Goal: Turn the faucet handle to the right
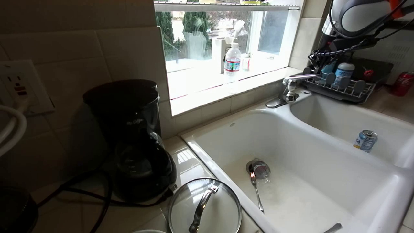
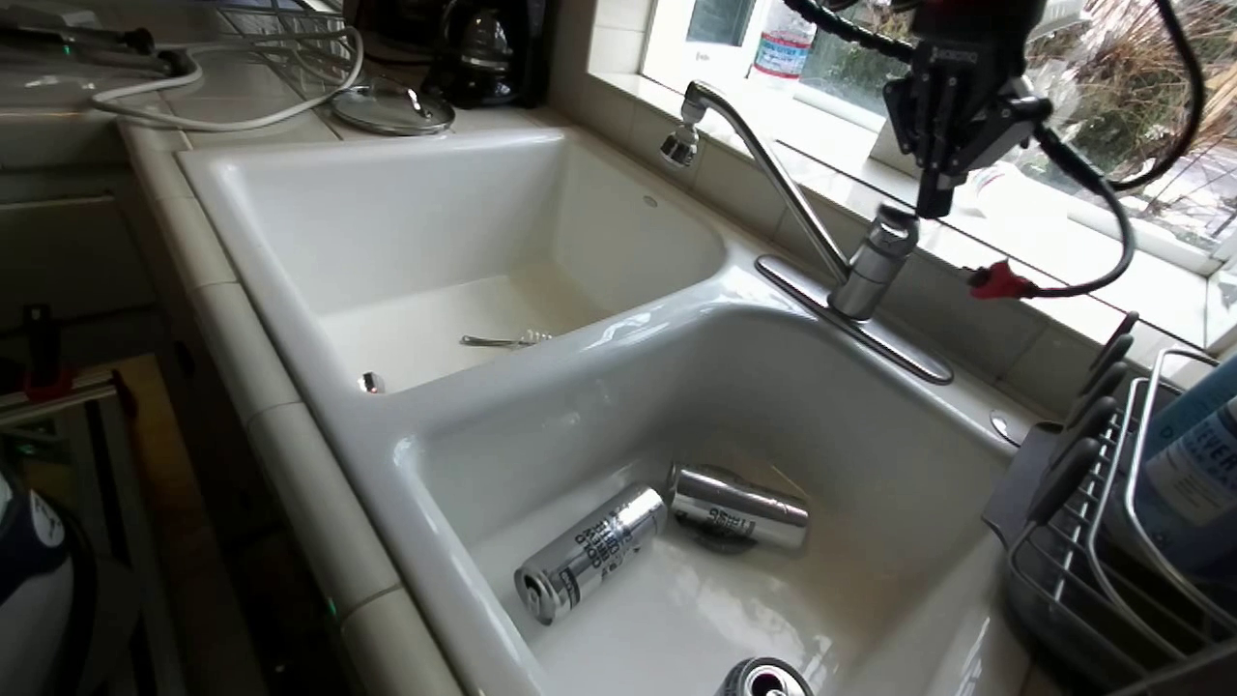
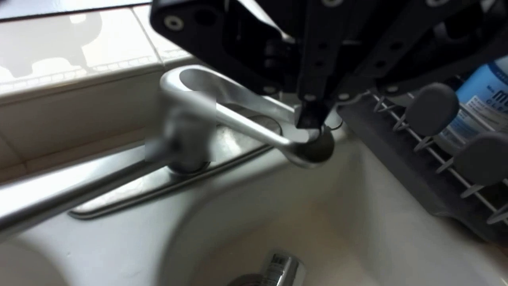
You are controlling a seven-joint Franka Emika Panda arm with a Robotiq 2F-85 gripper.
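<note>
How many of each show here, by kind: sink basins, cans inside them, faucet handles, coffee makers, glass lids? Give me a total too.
Sink basins: 2
Cans inside them: 3
Faucet handle: 1
Coffee maker: 1
Glass lid: 1
Total: 8

Scene is lit mainly by daylight through the white-framed glass window; the white tiled sill is washed out. The black plastic coffee maker is sunk in shadow. In the wrist view, the looped silver metal faucet handle is partly covered by a rectangular blur; the black metal gripper is underexposed.
</note>
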